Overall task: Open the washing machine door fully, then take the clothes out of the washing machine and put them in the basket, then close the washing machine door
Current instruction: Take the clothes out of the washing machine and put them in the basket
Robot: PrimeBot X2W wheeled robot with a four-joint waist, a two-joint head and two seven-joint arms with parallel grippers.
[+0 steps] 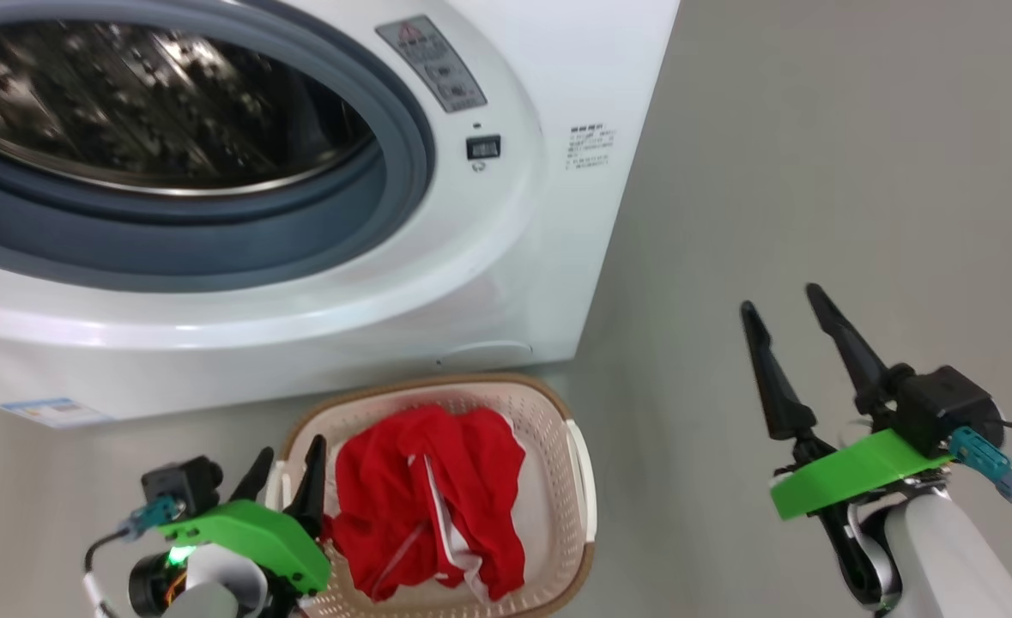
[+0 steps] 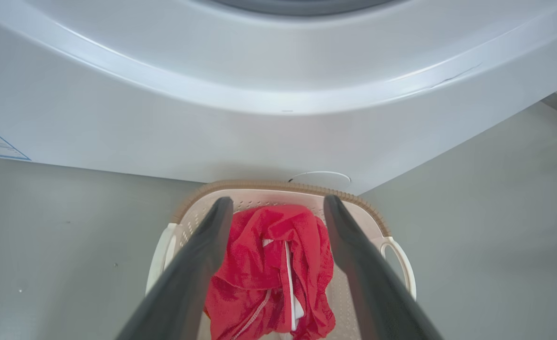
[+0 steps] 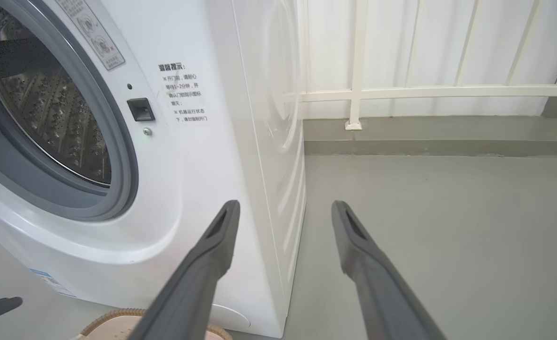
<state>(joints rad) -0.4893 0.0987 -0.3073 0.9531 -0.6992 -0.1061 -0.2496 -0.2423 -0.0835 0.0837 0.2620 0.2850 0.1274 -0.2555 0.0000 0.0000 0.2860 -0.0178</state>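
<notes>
A plain matt grey floor [image 1: 815, 172] takes up the right half of the head view. In the right wrist view it runs back to a low grey kerb [image 3: 448, 137] across the upper right. There a white railing [image 3: 429, 92] stands, one post foot [image 3: 354, 125] on the kerb, white ribbed panelling [image 3: 401, 42] behind

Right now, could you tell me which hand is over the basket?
The left hand, open above the basket beside the red clothes; the right hand, also open, hangs over bare floor.
</notes>
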